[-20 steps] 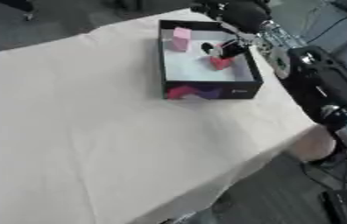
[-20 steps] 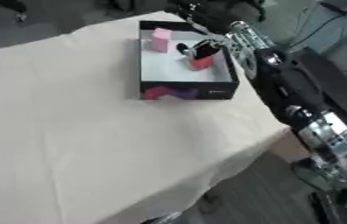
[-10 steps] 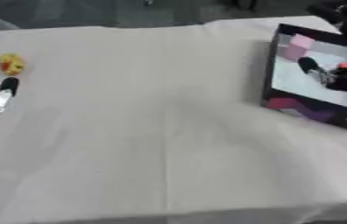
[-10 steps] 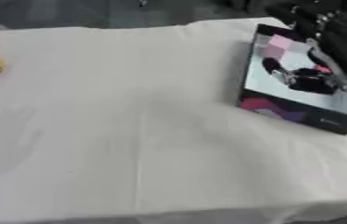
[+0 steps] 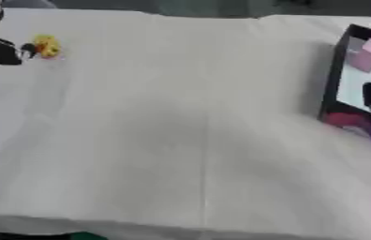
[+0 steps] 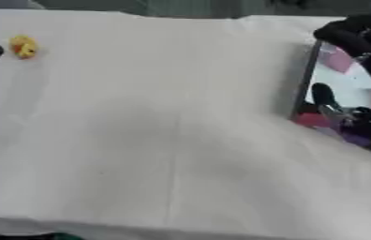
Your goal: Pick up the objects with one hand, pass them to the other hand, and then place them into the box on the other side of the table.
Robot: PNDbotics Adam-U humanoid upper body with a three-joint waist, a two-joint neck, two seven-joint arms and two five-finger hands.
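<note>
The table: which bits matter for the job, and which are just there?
Job:
yellow toy
left hand in the air
box
pink block inside
right hand over box

Just there:
white tablecloth

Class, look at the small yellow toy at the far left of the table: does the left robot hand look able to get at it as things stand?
Probably yes. The left robot hand is in the air, well higher than the yellow toy on the bare cloth, with nothing between them. They do not touch.

No writing, label, brand or number can be read anywhere here, neither on the box [image 5: 333, 89] nor on the small yellow thing [image 5: 47, 46].
</note>
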